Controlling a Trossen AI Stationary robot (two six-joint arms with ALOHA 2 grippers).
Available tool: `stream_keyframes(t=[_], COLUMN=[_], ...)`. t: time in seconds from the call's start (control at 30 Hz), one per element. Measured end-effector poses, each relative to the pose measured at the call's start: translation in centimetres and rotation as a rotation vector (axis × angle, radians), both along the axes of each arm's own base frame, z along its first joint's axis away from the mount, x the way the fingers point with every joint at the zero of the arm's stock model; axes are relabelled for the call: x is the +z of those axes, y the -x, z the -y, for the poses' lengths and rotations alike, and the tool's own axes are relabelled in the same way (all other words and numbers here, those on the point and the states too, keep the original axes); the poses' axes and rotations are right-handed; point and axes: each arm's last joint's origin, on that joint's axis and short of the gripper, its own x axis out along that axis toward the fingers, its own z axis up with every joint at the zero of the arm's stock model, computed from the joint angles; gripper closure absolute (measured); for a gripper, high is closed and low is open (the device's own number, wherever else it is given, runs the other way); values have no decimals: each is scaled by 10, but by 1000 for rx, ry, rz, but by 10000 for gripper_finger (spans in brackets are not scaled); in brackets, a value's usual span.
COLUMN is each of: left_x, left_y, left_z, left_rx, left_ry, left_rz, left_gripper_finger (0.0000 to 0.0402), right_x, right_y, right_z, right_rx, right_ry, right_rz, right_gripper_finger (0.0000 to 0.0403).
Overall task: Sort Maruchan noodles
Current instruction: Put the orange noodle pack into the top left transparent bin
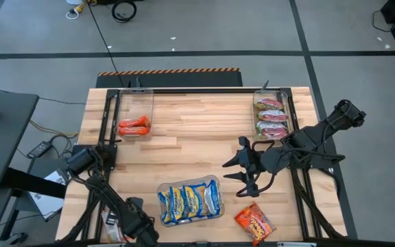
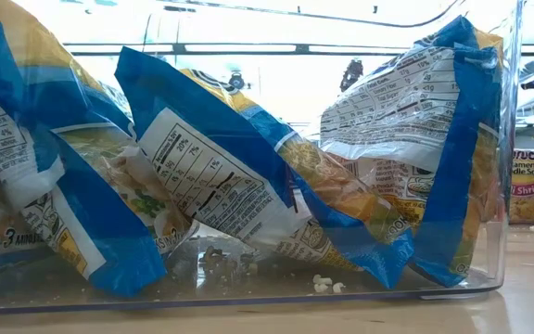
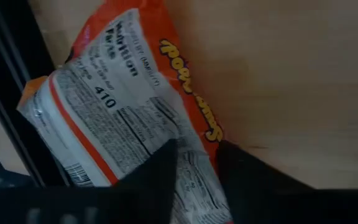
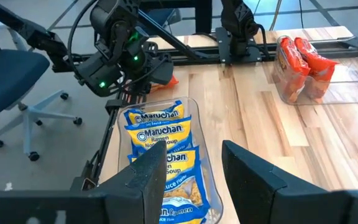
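Left gripper (image 3: 194, 165): at table's seven o'clock, fingers straddling an orange-red packet (image 3: 123, 106); firm hold unconfirmed.
Packet axis: along the fingers.

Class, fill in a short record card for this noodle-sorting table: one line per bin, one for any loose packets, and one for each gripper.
near bin: blue-and-yellow packets
far-left bin: orange packets
far-right bin: green-and-pink packets
loose orange packet: near edge, right of the near bin
left gripper: near-left corner, fingers astride an orange packet
right gripper: open, empty, above the table centre
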Motion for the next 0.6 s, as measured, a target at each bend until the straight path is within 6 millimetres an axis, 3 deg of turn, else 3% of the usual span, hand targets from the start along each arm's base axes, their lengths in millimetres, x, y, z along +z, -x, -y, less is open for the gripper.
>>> stream_keyframes(t=[0.13, 0.27, 0.4, 0.6], left_x=[1, 20, 72, 153], left_y=[1, 1, 7, 26], left_z=[-3, -5, -17, -49], left_rx=[-12, -85, -215, -634], left_ry=[-23, -13, 7, 52], left_rz=[-6, 52, 158, 449], left_gripper_finger=[370, 390, 394, 396], right_x=[0, 1, 4, 4], right_y=[0, 1, 5, 10], right_z=[0, -1, -1, -5], right_rx=[12, 44, 83, 119], right_ry=[21, 6, -21, -35], right_rz=[3, -3, -7, -15], right_gripper_finger=[243, 243, 243, 243])
